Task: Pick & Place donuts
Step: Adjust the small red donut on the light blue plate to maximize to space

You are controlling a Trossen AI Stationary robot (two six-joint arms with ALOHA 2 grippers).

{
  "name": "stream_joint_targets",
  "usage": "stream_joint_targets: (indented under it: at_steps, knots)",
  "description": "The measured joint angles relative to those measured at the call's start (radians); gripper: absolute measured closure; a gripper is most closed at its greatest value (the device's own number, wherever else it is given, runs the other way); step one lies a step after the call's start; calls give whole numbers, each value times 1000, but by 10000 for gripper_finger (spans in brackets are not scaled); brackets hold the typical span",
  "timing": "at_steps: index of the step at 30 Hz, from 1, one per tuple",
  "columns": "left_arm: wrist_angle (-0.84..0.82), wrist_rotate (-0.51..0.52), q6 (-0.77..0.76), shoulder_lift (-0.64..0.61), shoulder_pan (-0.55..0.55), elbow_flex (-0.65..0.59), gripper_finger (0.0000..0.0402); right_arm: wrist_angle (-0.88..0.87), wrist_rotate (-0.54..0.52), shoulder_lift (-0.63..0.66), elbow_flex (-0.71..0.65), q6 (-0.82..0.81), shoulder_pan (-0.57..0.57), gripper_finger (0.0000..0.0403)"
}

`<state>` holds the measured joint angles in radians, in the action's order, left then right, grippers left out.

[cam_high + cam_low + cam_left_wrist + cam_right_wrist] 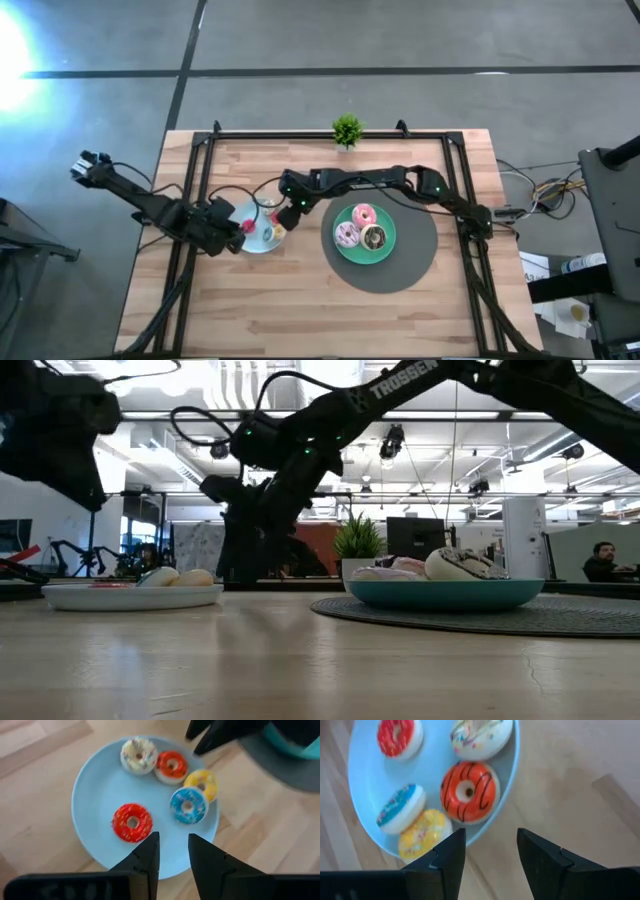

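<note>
A light-blue plate point(95, 795) lies on the wooden table and carries several mini donuts: red point(132, 822), blue point(188, 805), yellow point(202, 784), orange point(171, 766) and white with sprinkles point(138, 755). My left gripper point(172, 847) hovers mostly closed above the plate's edge, near the red donut, with nothing between its fingers. My right gripper point(492, 845) stands open over the plate's opposite rim, just beside the orange donut point(468, 791). A green plate point(385, 248) to the right holds three larger donuts: pink point(364, 214), pale pink point(347, 235) and chocolate point(374, 238).
The green plate rests on a round dark-grey mat point(415, 265). A small green plant point(347, 130) stands at the table's far edge. Dark frame rails point(190, 190) run along the table's left and right sides. Bare wood lies toward the near edge.
</note>
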<state>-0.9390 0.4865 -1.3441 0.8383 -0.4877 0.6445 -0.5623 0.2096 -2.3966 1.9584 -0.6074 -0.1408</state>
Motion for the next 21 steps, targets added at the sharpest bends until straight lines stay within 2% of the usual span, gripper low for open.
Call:
stream_joint_targets:
  at_steps: [6,12,21]
  knots:
    - [-41,50,14,-37,-1,29,324,-54,1,-57,81,23,12,237]
    - [-84,71,23,-52,-1,40,324,-70,-8,-71,88,18,26,246]
    - [-76,69,33,-38,-1,36,324,-114,-75,-71,82,30,25,315]
